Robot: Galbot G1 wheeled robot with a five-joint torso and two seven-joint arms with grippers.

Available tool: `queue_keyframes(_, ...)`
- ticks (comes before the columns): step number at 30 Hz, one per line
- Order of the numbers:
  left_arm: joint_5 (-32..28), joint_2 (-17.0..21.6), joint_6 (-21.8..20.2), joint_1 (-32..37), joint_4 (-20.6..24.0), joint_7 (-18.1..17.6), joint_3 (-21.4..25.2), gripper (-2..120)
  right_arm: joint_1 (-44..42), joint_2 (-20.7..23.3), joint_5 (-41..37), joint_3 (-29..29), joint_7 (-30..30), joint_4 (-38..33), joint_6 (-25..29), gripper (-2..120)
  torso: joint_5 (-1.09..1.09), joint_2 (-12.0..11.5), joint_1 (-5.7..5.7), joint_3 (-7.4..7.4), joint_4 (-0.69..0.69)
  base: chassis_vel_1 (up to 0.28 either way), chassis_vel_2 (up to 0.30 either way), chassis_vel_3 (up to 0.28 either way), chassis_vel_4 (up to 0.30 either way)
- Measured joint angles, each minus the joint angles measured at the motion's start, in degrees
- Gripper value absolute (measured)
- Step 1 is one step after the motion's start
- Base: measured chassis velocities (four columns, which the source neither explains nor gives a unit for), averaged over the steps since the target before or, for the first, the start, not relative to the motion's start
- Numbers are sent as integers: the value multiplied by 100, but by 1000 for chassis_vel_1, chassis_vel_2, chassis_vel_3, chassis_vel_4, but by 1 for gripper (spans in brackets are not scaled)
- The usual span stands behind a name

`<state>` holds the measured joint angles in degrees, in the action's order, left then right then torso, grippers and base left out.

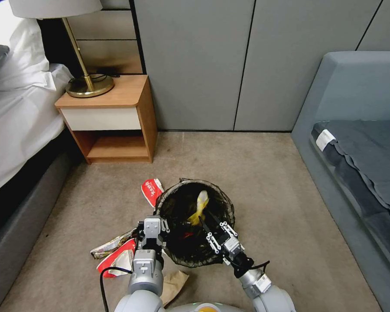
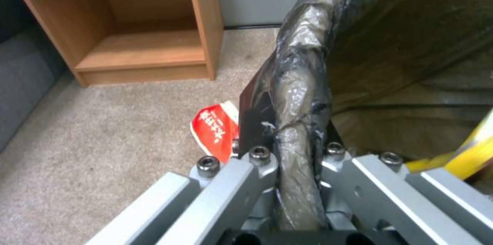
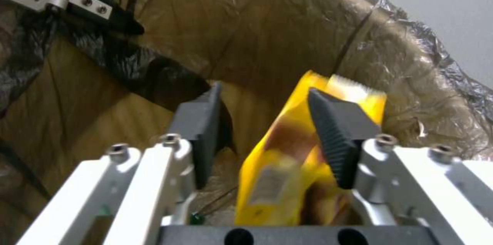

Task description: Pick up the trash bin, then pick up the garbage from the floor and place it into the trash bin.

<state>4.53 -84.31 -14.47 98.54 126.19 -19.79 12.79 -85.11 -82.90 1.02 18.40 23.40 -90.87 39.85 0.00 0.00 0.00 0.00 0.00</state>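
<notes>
1. The right gripper (image 1: 209,229), low centre of the head view, hangs over the trash bin (image 1: 223,203) with its jaws spread apart around the yellow wrapper (image 1: 199,208).
2. The wrapper's long axis runs up-frame; its print is unreadable.
3. The left gripper (image 1: 165,225) is clamped on the bin's bagged rim.
4. Left of the bin on the carpet (image 1: 255,173) lies a red-and-white wrapper (image 1: 151,190) with white characters.

Head looks down; wrists (close) share trash bin (image 1: 195,225).
</notes>
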Motion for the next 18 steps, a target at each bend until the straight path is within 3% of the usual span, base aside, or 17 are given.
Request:
queue_keyframes(2,0,0,0,-1,0,0,0,0,0,1,1,0,-2,-3,-1,50,0,0,-1,0,0,0,0,0,0)
queue_keyframes(5,-2,6,-2,-10,0,0,-2,0,-2,2,27,0,-11,-6,-5,67,0,0,0,0,0,0,0,0,0)
queue_keyframes(14,-9,7,-5,-22,0,0,0,0,-56,-3,75,-35,-15,-201,-3,98,0,0,0,0,0,0,0,0,0)
queue_keyframes(18,-10,6,-5,-25,-5,1,15,0,-159,-3,190,-77,-16,-511,109,100,0,0,0,0,0,0,0,0,0)
